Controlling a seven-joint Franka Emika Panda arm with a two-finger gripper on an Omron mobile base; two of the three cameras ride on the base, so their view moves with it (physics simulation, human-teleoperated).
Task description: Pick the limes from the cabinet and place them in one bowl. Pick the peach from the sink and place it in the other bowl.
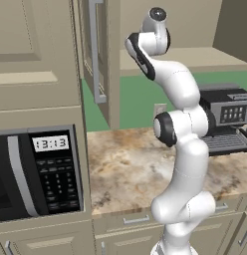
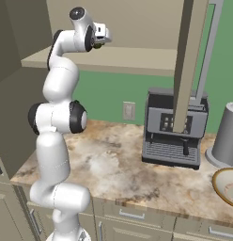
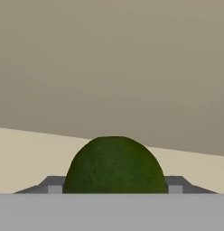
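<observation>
A dark green lime [image 3: 114, 164] sits between my two fingertips [image 3: 55, 186] in the hand view, touching both, with the beige shelf and the cabinet's back wall behind it. In the right base view my gripper [image 2: 108, 37] is raised high, just above the cabinet shelf [image 2: 137, 59], shut on the lime. The cabinet door [image 2: 188, 61] hangs open with its long grey bar handle [image 1: 95, 50]. The shallow tan-rimmed bowl [image 2: 219, 177] lies on the counter at the far right edge. Peach, sink and the other bowl are out of view.
A grey espresso machine [image 2: 174, 127] stands on the marble counter [image 2: 113, 164] under the open door. A grey canister [image 2: 226, 136] is at the right. A black microwave [image 1: 41, 172] sits in the tall unit at the left. Drawer fronts run below the counter edge.
</observation>
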